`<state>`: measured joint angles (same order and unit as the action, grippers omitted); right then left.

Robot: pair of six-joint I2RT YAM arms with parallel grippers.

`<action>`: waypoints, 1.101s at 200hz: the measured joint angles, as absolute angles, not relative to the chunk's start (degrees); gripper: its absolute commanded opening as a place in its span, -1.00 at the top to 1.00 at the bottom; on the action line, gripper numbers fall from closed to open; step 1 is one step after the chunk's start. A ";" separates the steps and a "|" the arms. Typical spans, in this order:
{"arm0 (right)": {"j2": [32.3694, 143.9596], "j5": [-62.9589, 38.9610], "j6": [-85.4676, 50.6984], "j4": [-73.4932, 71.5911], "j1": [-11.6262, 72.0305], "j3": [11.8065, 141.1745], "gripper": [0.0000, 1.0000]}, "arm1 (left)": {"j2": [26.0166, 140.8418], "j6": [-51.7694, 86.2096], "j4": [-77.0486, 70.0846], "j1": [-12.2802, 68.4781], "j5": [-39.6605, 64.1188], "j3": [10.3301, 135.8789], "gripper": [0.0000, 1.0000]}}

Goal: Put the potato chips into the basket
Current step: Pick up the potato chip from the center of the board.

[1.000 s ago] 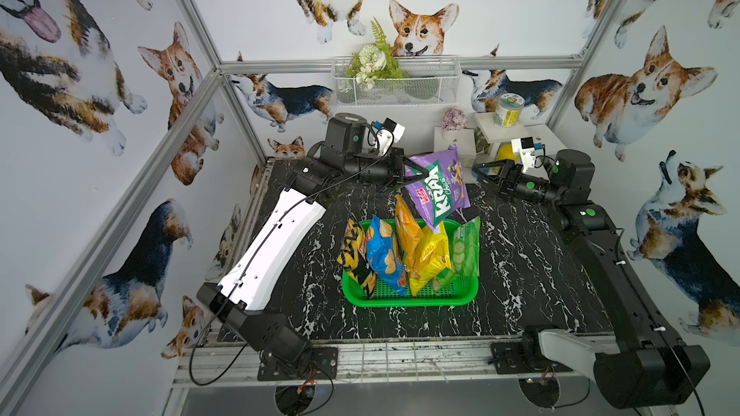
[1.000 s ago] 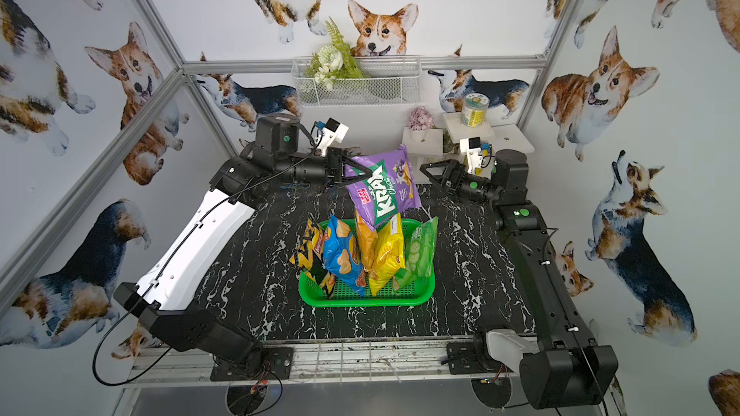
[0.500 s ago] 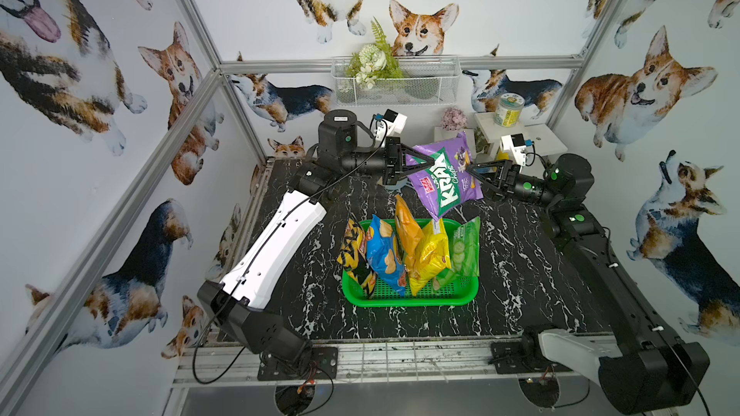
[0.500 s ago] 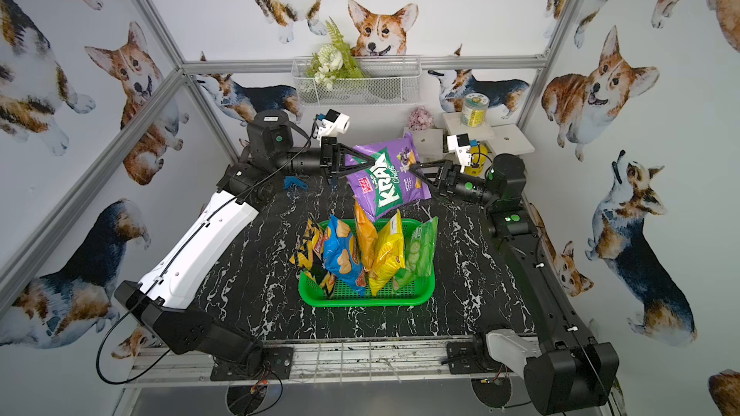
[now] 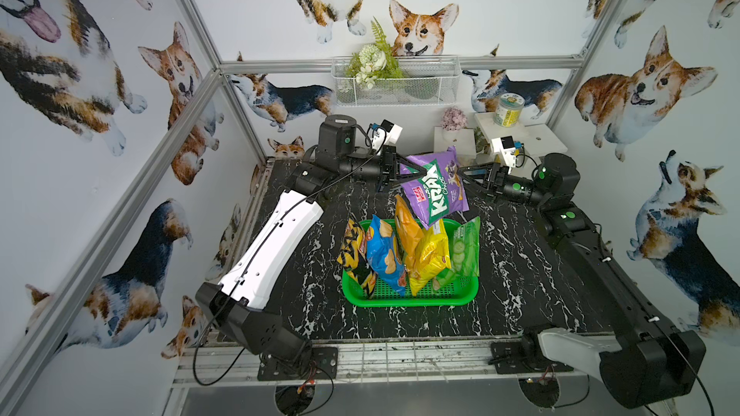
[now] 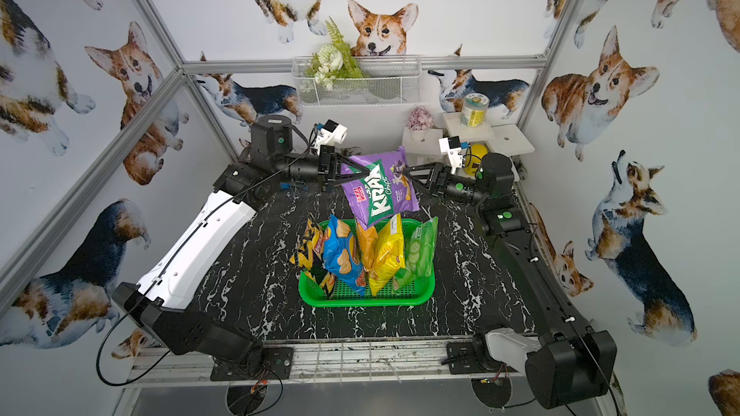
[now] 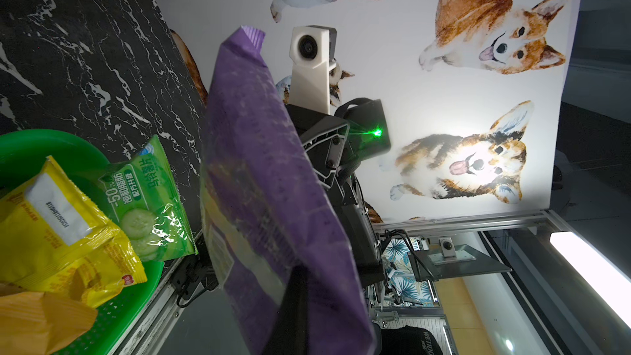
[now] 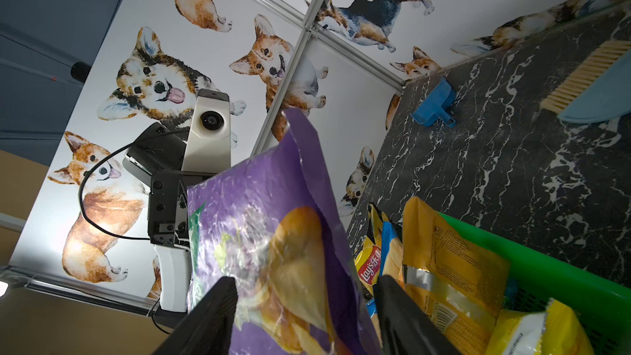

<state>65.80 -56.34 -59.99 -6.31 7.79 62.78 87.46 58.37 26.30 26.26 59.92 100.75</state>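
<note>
The left gripper (image 5: 419, 172) is pinched shut on one side edge of the purple Krax chips bag (image 5: 434, 190). You can see the bag hanging tilted in the air over the back end of the green basket (image 5: 412, 301). On the bag's other side, the right gripper (image 5: 462, 173) has its two fingers apart, and the bag's edge sits between them. Below, the basket rests on the black counter (image 5: 520, 266). Five bags stand in it in a row: the black-and-yellow bag (image 5: 352, 250), the blue bag (image 5: 382, 254), the orange bag (image 5: 406, 230), the yellow bag (image 5: 430, 258) and the green cucumber bag (image 5: 466, 246). The black-and-yellow bag leans out over the basket's left rim.
</note>
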 measured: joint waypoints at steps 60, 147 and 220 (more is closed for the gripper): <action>66.50 -56.82 -63.96 -12.10 8.03 59.86 -0.48 | 85.76 61.87 20.43 25.98 63.88 97.34 1.00; 66.96 -58.67 -72.99 -23.27 10.44 58.59 0.13 | 86.11 63.37 17.26 23.03 66.35 95.70 1.00; 64.75 -58.59 -67.09 -11.68 10.44 64.84 0.58 | 86.72 60.51 19.33 19.99 66.46 93.91 0.60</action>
